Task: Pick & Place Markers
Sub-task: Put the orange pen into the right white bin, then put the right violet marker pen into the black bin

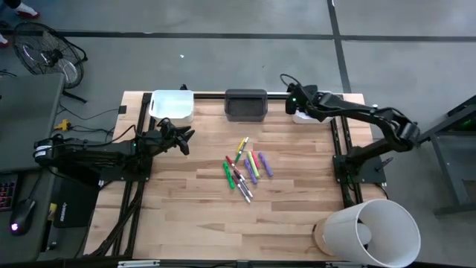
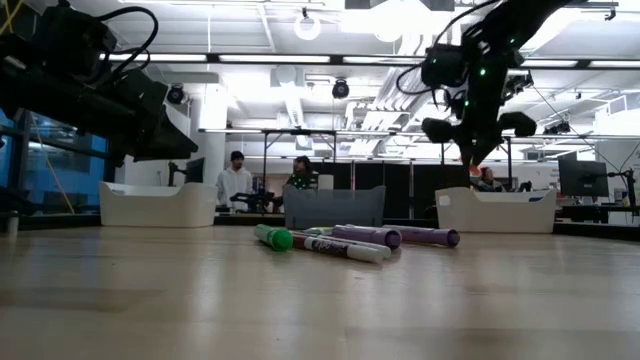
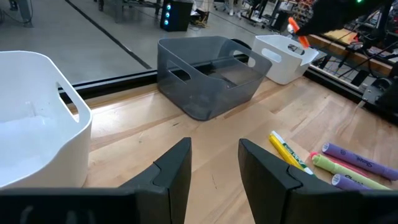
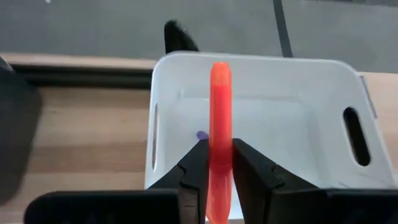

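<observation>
The right hand (image 4: pixel 216 163) holds an orange marker (image 4: pixel 219 124), pinched narrow, directly above the white bin (image 4: pixel 298 81) at the bench's (image 1: pixel 297 216) far right corner. That bin appears nearly empty, with only a small purple thing inside, so the sorting looks barely begun. Most markers (image 1: pixel 245 170) lie clustered mid-bench, in front of the grey bin (image 1: pixel 246 105). The left hand (image 3: pixel 214 168) waits open, empty, over the bench's left side. Only the right wrist view shows the bin's inside.
</observation>
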